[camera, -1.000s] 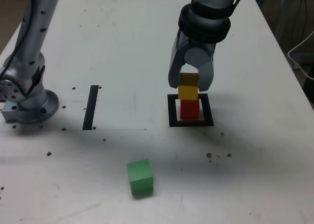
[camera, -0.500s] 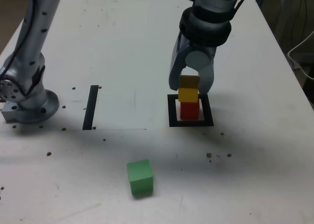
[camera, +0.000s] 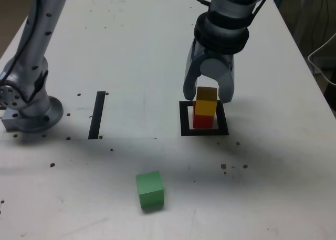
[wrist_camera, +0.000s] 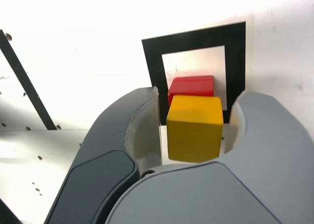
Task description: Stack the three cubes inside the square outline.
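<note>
1. We see the gripper [camera: 208, 96] with jaws parted, astride the yellow cube [wrist_camera: 194, 127], gaps on both sides.
2. Yellow sits on the red cube [camera: 202, 120] inside the square outline [camera: 184, 117].
3. The green cube [camera: 149, 190] lies well apart.

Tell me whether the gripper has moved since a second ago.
Yes. The gripper has opened and lifted slightly against the square outline, leaving the yellow cube on the red cube.

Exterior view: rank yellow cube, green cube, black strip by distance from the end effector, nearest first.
1. Yellow cube: between the jaws of the end effector, atop the red cube.
2. Black strip: toward the view's left.
3. Green cube: near the front edge.
</note>
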